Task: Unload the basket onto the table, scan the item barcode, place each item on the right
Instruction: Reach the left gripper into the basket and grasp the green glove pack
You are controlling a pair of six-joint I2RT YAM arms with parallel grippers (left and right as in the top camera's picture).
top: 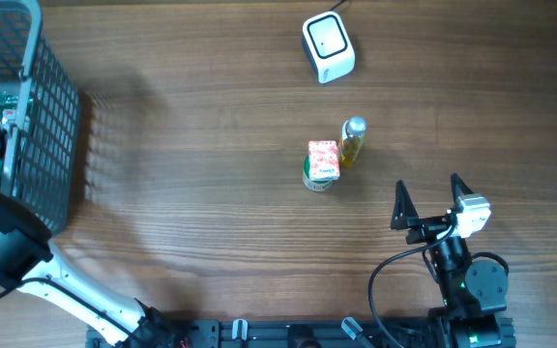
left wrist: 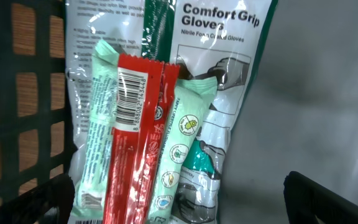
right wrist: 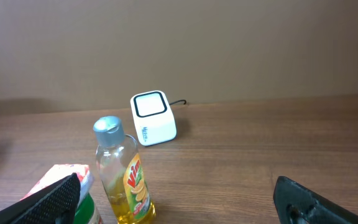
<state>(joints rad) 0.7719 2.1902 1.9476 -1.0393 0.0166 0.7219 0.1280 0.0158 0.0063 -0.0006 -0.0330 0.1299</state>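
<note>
- At the worktop's left edge, down inside the basket point(top: 56, 116): left hand point(left wrist: 179, 199) spread wide and empty, aimed at the red packet point(left wrist: 135, 143), likely the item to scan, lying over green sachets point(left wrist: 182, 149) and a gloves pack point(left wrist: 229, 62).
- Best to pinch that packet low across its width, leaving the barcode point(left wrist: 128, 96) uncovered, then lift clear of the neighbours.
- Mid-worktop: carton point(top: 323, 160) and bottle point(top: 353, 141), close together.
- Toward the far edge: scanner point(top: 328, 46); present the barcode squarely to its window.
- Near the front edge, right of centre: right hand point(top: 427, 184) wide open, empty, pointed toward the scanner.
</note>
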